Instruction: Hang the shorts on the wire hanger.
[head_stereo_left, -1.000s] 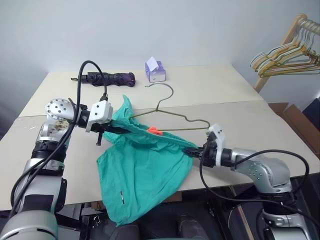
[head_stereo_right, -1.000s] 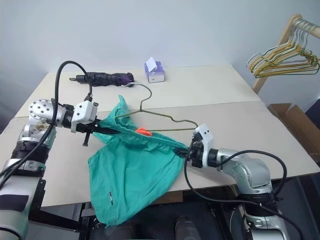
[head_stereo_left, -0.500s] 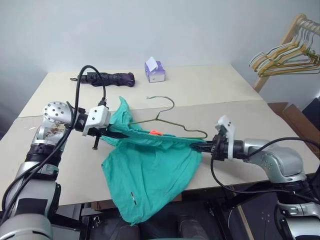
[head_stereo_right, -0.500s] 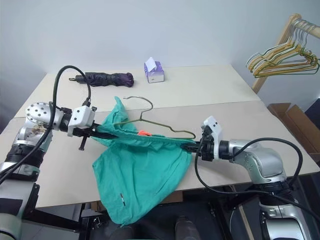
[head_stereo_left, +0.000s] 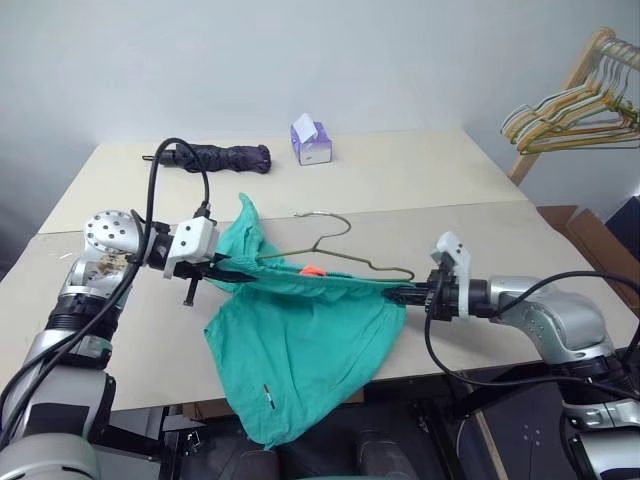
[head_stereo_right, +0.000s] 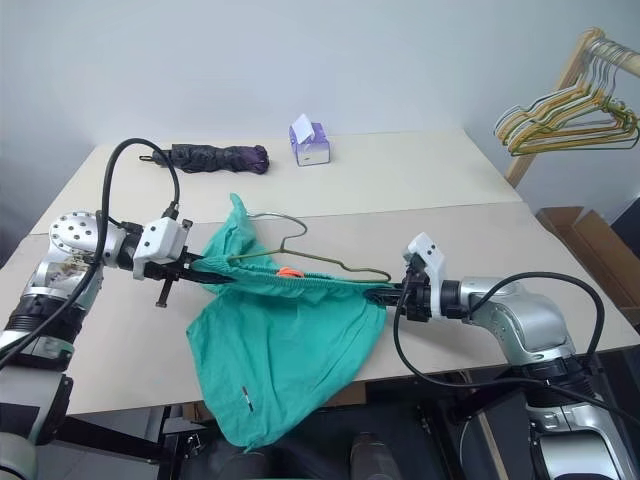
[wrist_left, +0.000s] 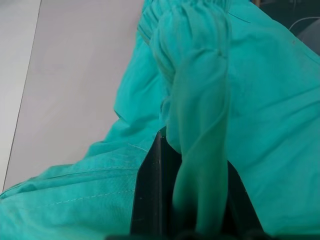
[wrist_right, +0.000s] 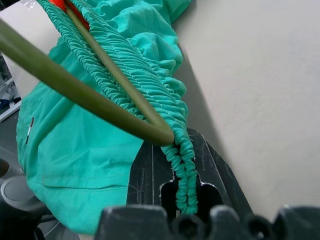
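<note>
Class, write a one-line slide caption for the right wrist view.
Right gripper pinching the shorts waistband beside the wire hanger.

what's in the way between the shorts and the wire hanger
Nothing visible. The left gripper and right gripper are both shut on the shorts, stretching the waistband, and the wire hanger already lies along that waistband, its end at the right gripper's pinch.

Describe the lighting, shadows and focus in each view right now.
Head views: soft, even light, faint shadows on the table, no glare, all sharp, including the shorts and wire hanger. Left wrist view: waistband fabric pinched in the left hand is soft and blurred. Right wrist view: the nearest stretch of hanger wire is blurred; the gathered waistband in the right hand is crisp.
</note>
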